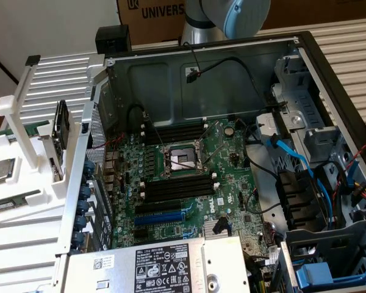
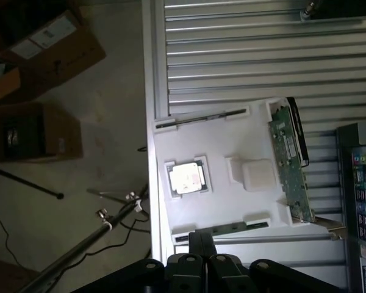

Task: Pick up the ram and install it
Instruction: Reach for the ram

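Observation:
A white holder tray (image 2: 232,146) lies on the ribbed table beside the computer case. One ram stick (image 2: 201,117) stands on edge in a slot along one side of the tray, and a second ram stick (image 2: 226,227) sits in the opposite slot. In the exterior view, a ram stick (image 1: 11,203) shows as a thin green strip at the tray's near left. My gripper (image 2: 201,237) hangs high above the tray, closest to the second stick, with its dark fingers shut and holding nothing. The motherboard's black memory slots (image 1: 175,187) lie beside the processor socket (image 1: 180,160).
A square silver processor chip (image 2: 188,179) rests in the tray, and a green expansion card (image 2: 288,165) stands on edge at its case-side end. The open case (image 1: 329,79) holds cables, a drive cage and a power supply (image 1: 165,265). Cardboard boxes (image 2: 43,43) and a tripod sit on the floor.

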`<action>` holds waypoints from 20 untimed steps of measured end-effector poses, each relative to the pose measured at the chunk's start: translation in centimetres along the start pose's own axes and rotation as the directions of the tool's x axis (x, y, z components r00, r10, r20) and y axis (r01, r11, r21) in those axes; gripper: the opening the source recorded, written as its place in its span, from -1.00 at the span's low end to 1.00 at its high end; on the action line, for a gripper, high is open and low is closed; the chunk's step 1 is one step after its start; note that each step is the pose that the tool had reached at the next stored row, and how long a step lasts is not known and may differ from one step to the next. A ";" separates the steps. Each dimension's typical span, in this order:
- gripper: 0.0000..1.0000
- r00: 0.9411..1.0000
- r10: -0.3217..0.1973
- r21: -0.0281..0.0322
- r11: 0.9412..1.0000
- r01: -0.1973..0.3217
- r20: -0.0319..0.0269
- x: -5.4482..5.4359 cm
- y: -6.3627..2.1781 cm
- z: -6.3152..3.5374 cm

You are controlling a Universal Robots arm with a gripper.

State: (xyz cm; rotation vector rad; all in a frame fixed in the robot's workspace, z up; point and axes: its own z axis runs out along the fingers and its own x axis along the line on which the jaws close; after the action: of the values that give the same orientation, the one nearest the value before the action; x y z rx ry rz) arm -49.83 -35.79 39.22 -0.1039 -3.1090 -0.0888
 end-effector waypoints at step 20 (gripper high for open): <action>-0.78 1.000 -0.001 -0.021 1.000 0.000 -0.003 -2.2 -4.15 -0.30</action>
State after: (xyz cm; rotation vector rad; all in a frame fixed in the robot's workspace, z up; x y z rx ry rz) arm -47.88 -40.08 39.21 -0.1034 -3.1056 -0.1216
